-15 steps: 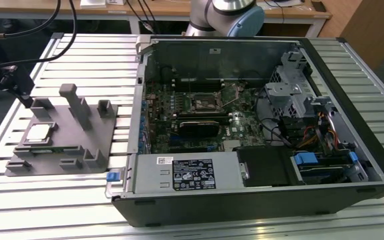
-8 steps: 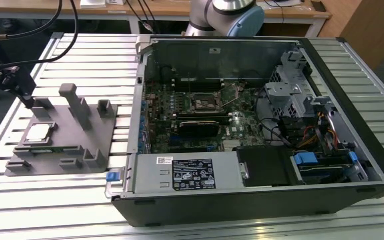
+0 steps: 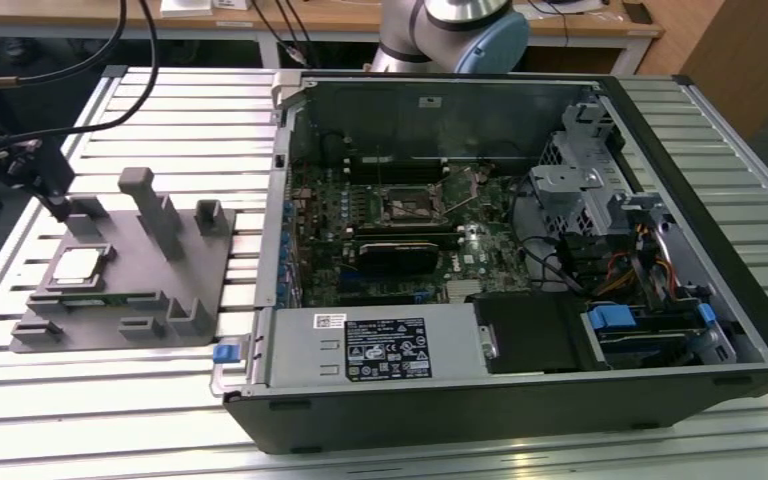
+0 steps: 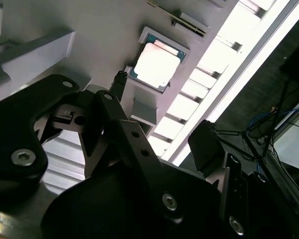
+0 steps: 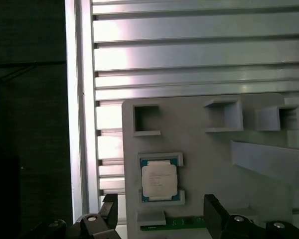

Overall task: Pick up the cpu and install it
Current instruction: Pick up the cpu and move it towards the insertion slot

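Gripper (image 5: 159,199) is hovering just above fixture (image 5: 204,159), fingers (image 5: 213,209) spread wide, holding nothing. Cpu (image 5: 159,180) is lying flat in a pocket near the fixture's edge, at the exterior view's left of table (image 3: 117,400).

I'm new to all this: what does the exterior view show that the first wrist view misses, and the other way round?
Exterior view: the open computer case, its motherboard and the robot arm behind it. First wrist view: a close look at the open gripper, poised near the cpu. Both: the cpu lying in the grey fixture on the slatted table.
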{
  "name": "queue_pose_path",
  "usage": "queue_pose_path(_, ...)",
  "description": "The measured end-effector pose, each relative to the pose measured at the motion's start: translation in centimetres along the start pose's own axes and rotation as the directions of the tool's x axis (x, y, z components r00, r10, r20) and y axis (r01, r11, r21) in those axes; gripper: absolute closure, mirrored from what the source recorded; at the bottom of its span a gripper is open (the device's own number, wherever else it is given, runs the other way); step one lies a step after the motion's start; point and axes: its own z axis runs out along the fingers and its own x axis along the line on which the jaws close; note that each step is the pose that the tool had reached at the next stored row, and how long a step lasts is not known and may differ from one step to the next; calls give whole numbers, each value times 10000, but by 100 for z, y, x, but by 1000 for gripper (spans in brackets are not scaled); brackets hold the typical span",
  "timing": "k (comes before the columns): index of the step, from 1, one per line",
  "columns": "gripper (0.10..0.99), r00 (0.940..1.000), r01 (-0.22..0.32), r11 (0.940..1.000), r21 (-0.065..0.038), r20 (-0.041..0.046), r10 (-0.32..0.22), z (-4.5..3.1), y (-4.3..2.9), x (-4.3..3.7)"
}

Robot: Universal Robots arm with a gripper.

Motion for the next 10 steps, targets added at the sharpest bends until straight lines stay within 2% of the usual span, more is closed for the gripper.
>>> queue_pose_path(4, 310, 10000, 85, 10000, -7, -3, -85, 53, -17, -2)
queue_pose_path(10, 310, 10000, 90, 9999, 64, 1, -90, 128, -19, -31)
